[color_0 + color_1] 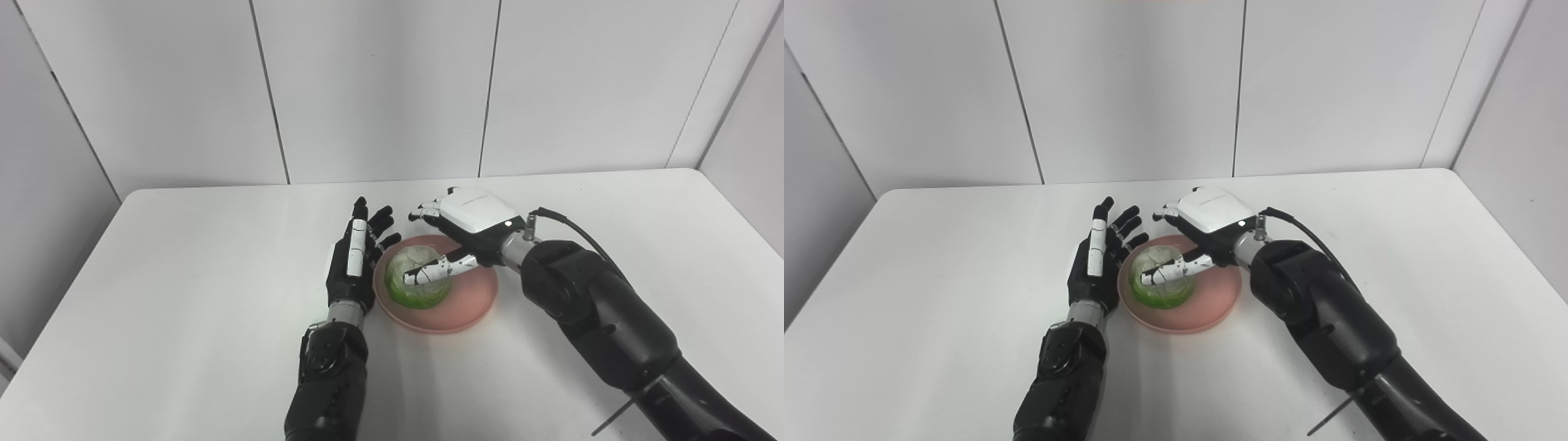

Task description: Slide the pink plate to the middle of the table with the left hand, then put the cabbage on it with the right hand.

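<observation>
The pink plate (pixel 473 300) lies near the middle of the white table (pixel 184 275). A green and white cabbage (pixel 418 291) rests on the plate's left half. My right hand (pixel 470 222) hovers over the plate's far side, open. Its fingers (pixel 429 212) stretch out past the cabbage and its thumb (pixel 436 269) lies across the top of the cabbage. My left hand (pixel 356 260) is open with its fingers spread, standing on edge beside the plate's left rim, palm toward the plate.
The table meets a white panelled wall (pixel 380 92) at the back. My right forearm (pixel 588 306) crosses the table from the lower right, with a black cable (pixel 576 229) looping above the wrist.
</observation>
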`<state>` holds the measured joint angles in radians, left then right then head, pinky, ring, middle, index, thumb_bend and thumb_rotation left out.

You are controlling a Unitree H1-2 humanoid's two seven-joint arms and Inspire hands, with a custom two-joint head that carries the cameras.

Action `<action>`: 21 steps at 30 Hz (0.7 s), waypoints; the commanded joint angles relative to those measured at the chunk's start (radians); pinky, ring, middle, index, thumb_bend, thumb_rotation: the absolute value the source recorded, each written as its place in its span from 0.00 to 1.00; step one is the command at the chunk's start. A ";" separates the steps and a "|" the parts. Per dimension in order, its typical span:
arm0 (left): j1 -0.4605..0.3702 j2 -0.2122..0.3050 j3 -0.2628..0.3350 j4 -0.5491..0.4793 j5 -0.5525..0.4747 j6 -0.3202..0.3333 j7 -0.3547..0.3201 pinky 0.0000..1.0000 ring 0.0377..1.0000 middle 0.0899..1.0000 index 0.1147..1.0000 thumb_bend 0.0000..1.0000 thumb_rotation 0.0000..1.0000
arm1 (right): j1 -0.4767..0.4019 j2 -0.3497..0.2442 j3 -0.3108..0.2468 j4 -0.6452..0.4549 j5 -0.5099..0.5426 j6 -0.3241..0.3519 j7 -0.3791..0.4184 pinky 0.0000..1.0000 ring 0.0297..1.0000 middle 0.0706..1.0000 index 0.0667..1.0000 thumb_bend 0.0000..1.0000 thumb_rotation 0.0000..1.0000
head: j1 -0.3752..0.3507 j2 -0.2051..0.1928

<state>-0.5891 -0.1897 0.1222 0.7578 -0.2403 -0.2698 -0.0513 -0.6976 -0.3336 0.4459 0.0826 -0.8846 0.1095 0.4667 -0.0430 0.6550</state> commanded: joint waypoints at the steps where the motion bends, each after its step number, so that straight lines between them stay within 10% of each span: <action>1: 0.037 0.005 0.005 0.020 0.006 -0.001 0.014 0.73 0.82 0.78 0.95 0.89 0.78 | -0.011 0.019 -0.076 -0.008 0.088 -0.052 -0.101 1.00 0.88 0.87 0.83 0.98 1.00 | 0.000 0.000; 7: 0.029 0.023 -0.027 0.003 0.112 -0.072 0.096 0.86 0.87 0.85 0.91 0.85 0.85 | 0.063 0.155 -0.306 0.091 0.389 -0.078 -0.287 0.71 0.82 0.85 0.84 0.90 1.00 | 0.005 -0.003; 9: 0.027 0.029 -0.033 -0.010 0.131 -0.069 0.115 0.98 0.94 0.91 0.91 0.85 0.87 | 0.084 0.201 -0.377 0.150 0.492 -0.125 -0.343 0.76 0.82 0.83 0.86 0.82 1.00 | 0.004 -0.003; 21: 0.026 0.081 -0.057 -0.077 0.211 0.049 0.184 1.00 1.00 0.99 0.97 0.85 0.94 | 0.142 0.327 -0.569 0.410 0.824 -0.181 -0.485 0.97 0.87 0.89 0.96 0.79 1.00 | 0.006 0.001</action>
<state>-0.5583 -0.1224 0.0688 0.6831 -0.0457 -0.2421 0.1208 -0.5346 -0.0069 -0.1162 0.4944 -0.0853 -0.0120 -0.0053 -0.0383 0.6565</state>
